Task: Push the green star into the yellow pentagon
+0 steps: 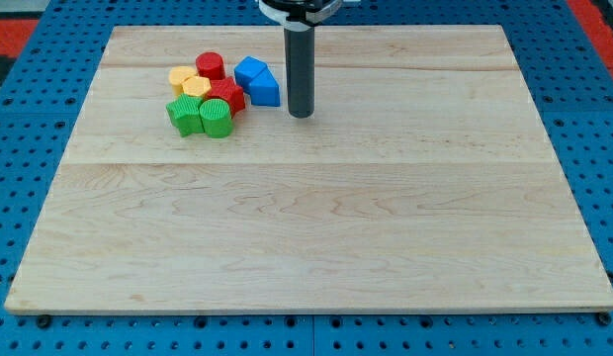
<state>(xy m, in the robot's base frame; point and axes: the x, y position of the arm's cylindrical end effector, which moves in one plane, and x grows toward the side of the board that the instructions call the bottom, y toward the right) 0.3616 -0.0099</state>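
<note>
Green star (pixel 186 115) sits low in the cluster, seemingly touching the yellow pentagon (pixel 196 88) already; my tip (pixel 301 115) holds nothing, parked right of the blue blocks (pixel 257 80), maybe one nudge left

- The blocks sit bunched in the upper left part of the wooden board (pixel 316 227).
- My tip (pixel 301 114) stands just to the view's right of the blue blocks (pixel 257 81).
- The red cylinder (pixel 210 66) is topmost.
- The yellow pentagon (pixel 188 82) lies below it, to the view's left.
- The red star (pixel 227 96) lies between the yellow pentagon and the blue blocks.
- The green star (pixel 186 115) and green cylinder (pixel 217 118) sit side by side at the cluster's bottom, the green star on the view's left.
</note>
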